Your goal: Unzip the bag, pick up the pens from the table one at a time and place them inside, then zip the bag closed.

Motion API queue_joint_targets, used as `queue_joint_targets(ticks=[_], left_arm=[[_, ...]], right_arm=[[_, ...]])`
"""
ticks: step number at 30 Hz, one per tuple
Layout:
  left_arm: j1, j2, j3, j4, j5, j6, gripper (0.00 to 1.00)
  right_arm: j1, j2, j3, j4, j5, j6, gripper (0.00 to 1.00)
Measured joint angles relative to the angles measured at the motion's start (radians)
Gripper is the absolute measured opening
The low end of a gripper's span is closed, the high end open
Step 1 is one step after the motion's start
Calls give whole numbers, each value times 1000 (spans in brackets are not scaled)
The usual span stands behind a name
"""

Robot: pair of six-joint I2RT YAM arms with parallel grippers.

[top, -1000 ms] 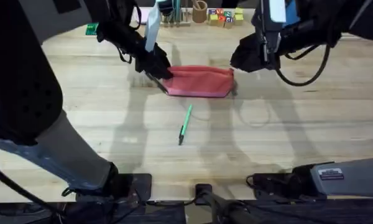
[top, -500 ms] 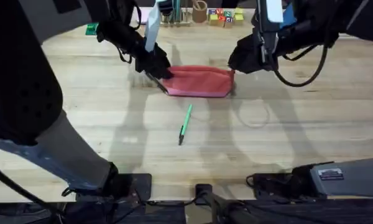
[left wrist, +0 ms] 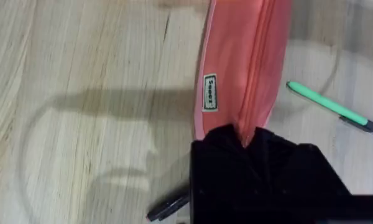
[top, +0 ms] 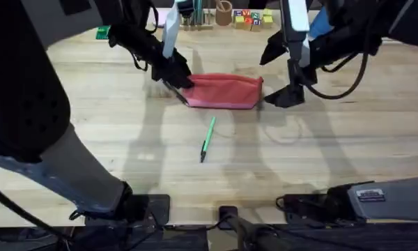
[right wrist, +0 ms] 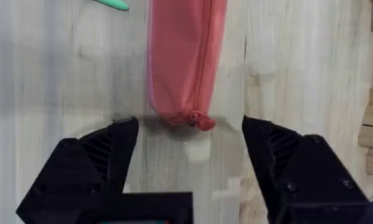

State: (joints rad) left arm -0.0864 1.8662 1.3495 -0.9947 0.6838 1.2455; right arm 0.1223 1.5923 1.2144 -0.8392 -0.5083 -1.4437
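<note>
While the left gripper pinches the salmon bag's left end at upper centre and the right gripper hangs wide open, empty, over its other end, a misjudged descent risks missing the zipper pull.

small label on bag, text unreadable

Bare table, but for a pen, is lying open from three through nine o'clock of the bag. The green pen is sitting at six; both grippers are crowding the bag's ends.
</note>
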Motion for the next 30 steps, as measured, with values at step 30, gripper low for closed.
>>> queue_joint_targets(ticks=[30], left_arm=[[0, 0, 0, 0, 0, 0, 43]], right_arm=[[-51, 0, 171, -22, 0, 33, 995]])
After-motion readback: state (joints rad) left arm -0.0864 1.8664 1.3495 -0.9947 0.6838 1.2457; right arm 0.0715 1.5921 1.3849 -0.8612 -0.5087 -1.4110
